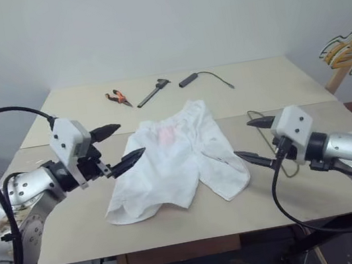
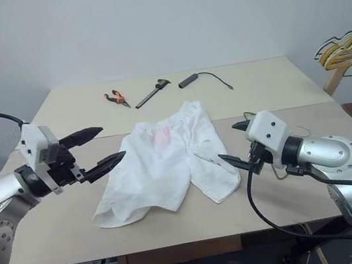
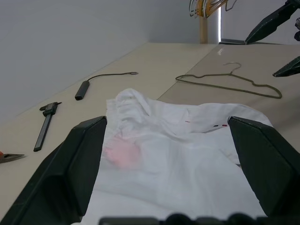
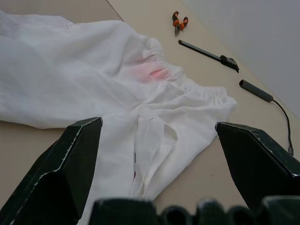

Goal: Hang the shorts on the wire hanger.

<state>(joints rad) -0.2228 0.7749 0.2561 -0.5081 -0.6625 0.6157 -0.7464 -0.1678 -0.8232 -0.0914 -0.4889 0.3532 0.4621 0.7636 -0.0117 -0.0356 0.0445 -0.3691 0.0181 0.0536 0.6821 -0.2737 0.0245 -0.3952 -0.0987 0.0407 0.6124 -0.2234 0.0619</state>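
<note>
The white shorts (image 1: 167,163) lie flat in the middle of the table, waist with a faint pink print toward the far side, legs toward me. The wire hanger (image 3: 229,84) lies flat on the table just to the right of the shorts, partly hidden behind my right gripper in the head views. My left gripper (image 1: 131,139) hovers open above the shorts' left edge, with nothing between its fingers (image 3: 89,159). To the right of the shorts, my right gripper (image 1: 242,138) hangs open and empty, pointing at them.
Orange-handled pliers (image 1: 118,97), a dark caliper (image 1: 153,92) and a black stick with a cable (image 1: 189,79) lie along the table's far side. A bunch of yellow and wooden hangers (image 1: 350,47) stands off the table's right edge.
</note>
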